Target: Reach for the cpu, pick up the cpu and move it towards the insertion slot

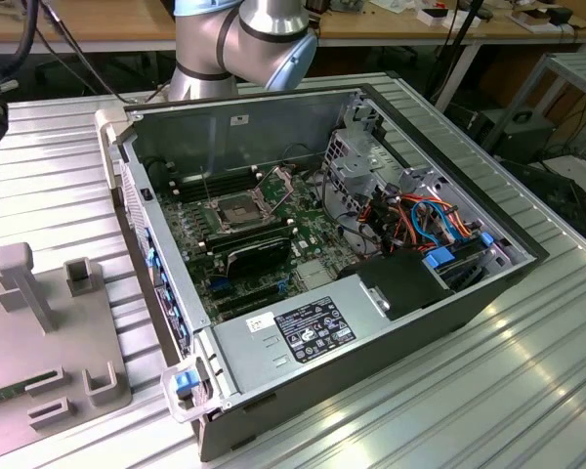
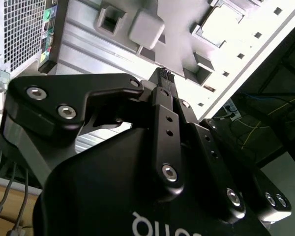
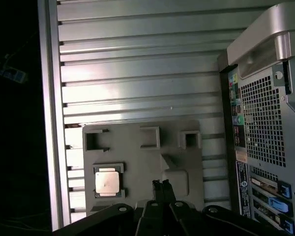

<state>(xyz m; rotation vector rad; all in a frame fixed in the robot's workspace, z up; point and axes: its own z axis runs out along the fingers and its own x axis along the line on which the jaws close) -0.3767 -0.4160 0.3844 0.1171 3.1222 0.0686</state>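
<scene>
- One open computer case (image 1: 234, 127) lies on its side on a ribbed metal desk (image 1: 527, 391) in the exterior view, with its motherboard (image 1: 200, 244) facing up.
- On that board, toward the exterior view's left, is the slot (image 1: 236, 210), a square socket with a metal frame and a dark centre. Its retention plate (image 1: 276, 181) is tilted up just beside it.
- A grey fixture (image 1: 10, 342) with upright pegs sits on the desk at the exterior view's left, beside the case. The arm (image 1: 244, 39), silver and blue, stands behind the case.
- In the second wrist view, the black hand (image 2: 163, 74) is seen from close behind. Its two fingers meet at a narrow tip, closed with nothing between them. Past the tip are the fixture and the case's perforated wall.
- In the first wrist view, the cpu (image 3: 107, 181), a pale square chip, lies flat in a square nest on the fixture, outside the case.
- In that same view, the hand's closed tip hangs over a bare part of the fixture. It is near the cpu but apart from it, not touching.
</scene>
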